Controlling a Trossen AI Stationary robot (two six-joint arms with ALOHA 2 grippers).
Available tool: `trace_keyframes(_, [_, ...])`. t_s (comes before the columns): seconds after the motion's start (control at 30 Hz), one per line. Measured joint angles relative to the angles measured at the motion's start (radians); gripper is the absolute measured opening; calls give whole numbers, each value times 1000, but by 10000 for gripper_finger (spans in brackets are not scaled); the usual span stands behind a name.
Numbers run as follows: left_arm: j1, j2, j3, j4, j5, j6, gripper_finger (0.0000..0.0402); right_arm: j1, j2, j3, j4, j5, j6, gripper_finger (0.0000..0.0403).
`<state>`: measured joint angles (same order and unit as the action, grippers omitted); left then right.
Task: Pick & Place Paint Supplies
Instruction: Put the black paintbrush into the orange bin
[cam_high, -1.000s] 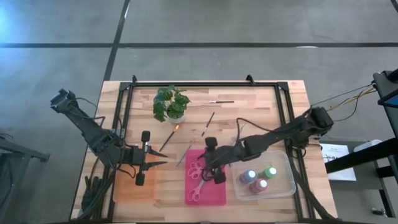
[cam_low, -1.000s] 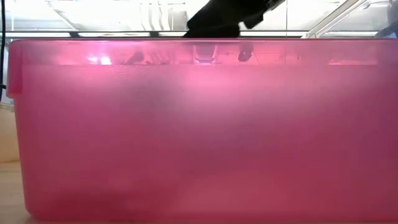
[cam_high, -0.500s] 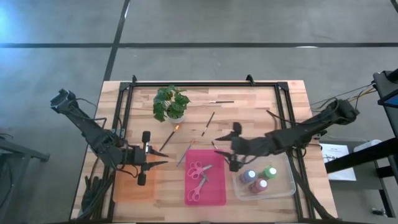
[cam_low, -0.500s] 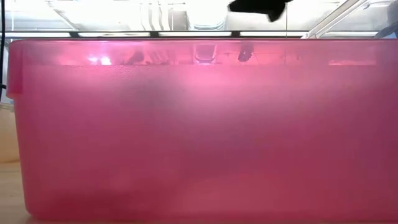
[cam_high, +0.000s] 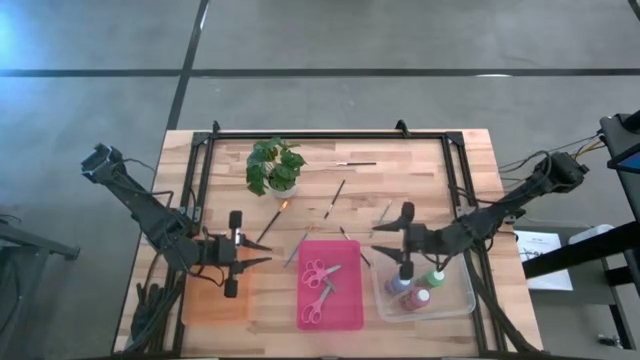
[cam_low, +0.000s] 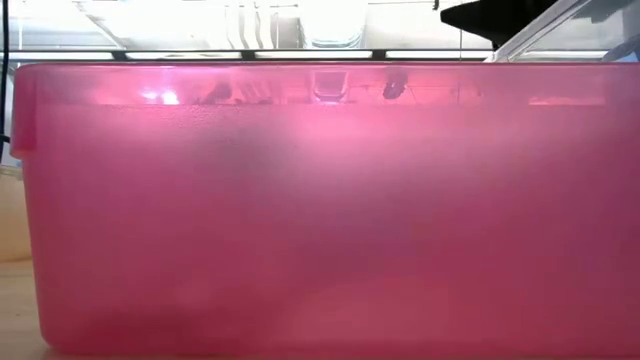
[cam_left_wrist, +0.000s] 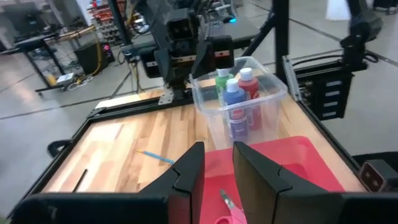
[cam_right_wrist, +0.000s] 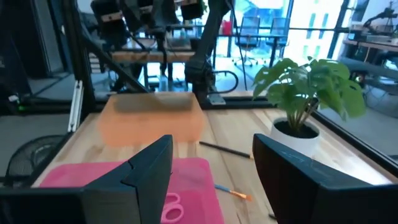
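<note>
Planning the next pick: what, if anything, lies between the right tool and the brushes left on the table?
Nothing visible does. The right tool hangs open by the clear bin; the nearest brush lies on bare wood.

A translucent pink bin (cam_low: 320, 210) fills nearly the whole frame, its contents not discernible. Below its left corner lies a strip of wooden surface (cam_low: 15, 310). Above its right rim hangs a dark arm part (cam_low: 500, 15). Bright ceiling lights (cam_low: 330, 20) run behind.
</note>
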<state>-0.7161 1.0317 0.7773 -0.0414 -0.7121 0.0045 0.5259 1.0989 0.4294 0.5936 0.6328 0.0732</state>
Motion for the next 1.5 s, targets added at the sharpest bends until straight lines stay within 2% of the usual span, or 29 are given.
trace_keyframes(0.2, [37, 2, 0, -9, -61, -53, 91, 0, 0, -30, 13, 1, 10, 219])
trace_keyframes(0.33, [116, 26, 0, -33, -140, -125, 91, 0, 13, -22, 12, 1, 10, 219])
trace_keyframes(0.4, [178, 43, 0, -46, -134, -133, 91, 0, 14, -18, 11, 1, 1, 219])
trace_keyframes(0.6, [415, 109, 33, -111, 78, -144, 91, 0, 13, -1, 9, 3, -29, 219])
trace_keyframes(0.8, [604, 172, 85, -345, 256, -227, 91, 0, 14, 3, 9, 0, -27, 219])
trace_keyframes(0.9, [620, 182, 87, -462, 290, -307, 91, 0, 14, -5, 3, -1, -16, 219])
trace_keyframes(1.17, [608, 182, 87, -611, 380, -588, 90, 0, 14, -5, -7, -5, -20, 219])
trace_keyframes(1.33, [608, 182, 81, -706, 388, -675, 90, 0, 15, -1, -7, -41, -6, 219])
trace_keyframes(1.5, [606, 182, 43, -695, 467, -691, 90, 11, 15, -1, -7, -53, -2, 219])
